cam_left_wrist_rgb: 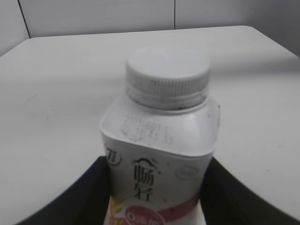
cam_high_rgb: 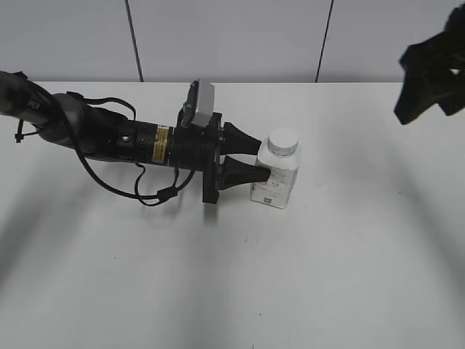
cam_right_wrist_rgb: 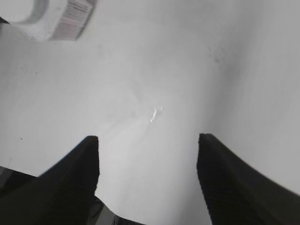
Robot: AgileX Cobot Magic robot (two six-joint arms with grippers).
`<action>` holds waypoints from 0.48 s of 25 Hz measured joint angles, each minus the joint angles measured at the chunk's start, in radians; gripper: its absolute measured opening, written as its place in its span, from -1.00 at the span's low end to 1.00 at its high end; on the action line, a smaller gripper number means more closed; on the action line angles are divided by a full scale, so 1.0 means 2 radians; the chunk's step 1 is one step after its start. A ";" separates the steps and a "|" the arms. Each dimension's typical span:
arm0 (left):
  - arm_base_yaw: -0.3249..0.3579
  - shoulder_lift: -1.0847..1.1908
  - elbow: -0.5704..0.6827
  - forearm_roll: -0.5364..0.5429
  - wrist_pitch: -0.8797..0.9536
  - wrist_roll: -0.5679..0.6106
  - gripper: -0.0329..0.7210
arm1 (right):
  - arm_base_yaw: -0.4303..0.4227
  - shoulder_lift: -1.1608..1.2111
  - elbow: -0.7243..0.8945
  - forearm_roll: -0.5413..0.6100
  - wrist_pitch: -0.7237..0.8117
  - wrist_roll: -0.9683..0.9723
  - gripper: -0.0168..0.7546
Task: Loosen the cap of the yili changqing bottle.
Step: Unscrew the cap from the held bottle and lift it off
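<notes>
The yili changqing bottle (cam_high_rgb: 277, 178) stands upright on the white table, small and white with a pink-red label edge. Its ribbed white cap (cam_high_rgb: 283, 140) sits on the neck. My left gripper (cam_high_rgb: 256, 160) reaches in from the left and is shut on the bottle's body, one finger on each side. In the left wrist view the bottle (cam_left_wrist_rgb: 159, 159) fills the middle, the cap (cam_left_wrist_rgb: 167, 76) above it, between the black fingers (cam_left_wrist_rgb: 157, 197). My right gripper (cam_high_rgb: 429, 69) hangs high at the upper right, apart from the bottle. In the right wrist view its fingers (cam_right_wrist_rgb: 147, 164) are open and empty above the table; the bottle (cam_right_wrist_rgb: 51, 18) shows at the top left corner.
The white table (cam_high_rgb: 349, 276) spreads around the bottle. Its far edge meets a grey panelled wall (cam_high_rgb: 232, 36). The left arm's black cables (cam_high_rgb: 138, 185) loop on the table at the left.
</notes>
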 joint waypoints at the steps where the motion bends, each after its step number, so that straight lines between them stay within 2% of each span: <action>1: 0.000 0.000 0.000 0.000 0.000 0.000 0.06 | 0.011 0.012 -0.015 0.000 0.000 0.006 0.38; 12: 0.000 0.000 0.000 0.000 0.000 0.000 0.06 | 0.100 0.151 -0.164 0.000 0.000 0.087 0.34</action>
